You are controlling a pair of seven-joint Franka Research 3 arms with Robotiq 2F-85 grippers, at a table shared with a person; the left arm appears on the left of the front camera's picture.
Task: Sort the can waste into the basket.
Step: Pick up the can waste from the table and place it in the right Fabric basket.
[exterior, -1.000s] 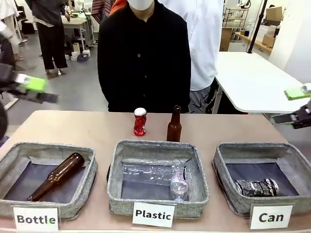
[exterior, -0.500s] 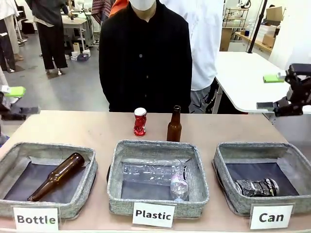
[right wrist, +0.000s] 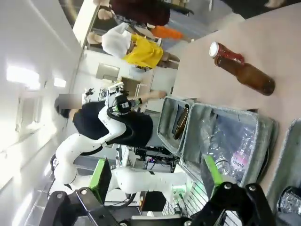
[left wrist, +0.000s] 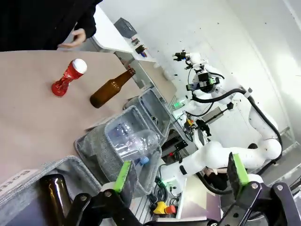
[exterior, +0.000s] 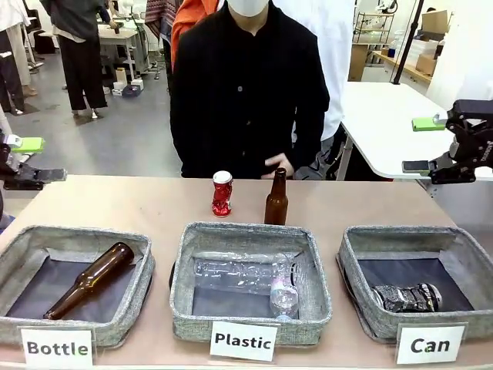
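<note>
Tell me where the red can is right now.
In the front view the red can stands upright toward the far middle of the table, just left of the standing brown bottle and behind the Plastic basket.

White arms, black grippers, a person in black.
The left arm (right wrist: pixel 77 143) and right arm (left wrist: pixel 221 153) are glossy white with rounded joints and thin black cables. The left gripper (exterior: pixel 35 159) and right gripper (exterior: pixel 422 145) are black and angular, with bright green pads on the fingers (left wrist: pixel 125 175). The person (exterior: pixel 246 92) wears a black long-sleeved top.
</note>
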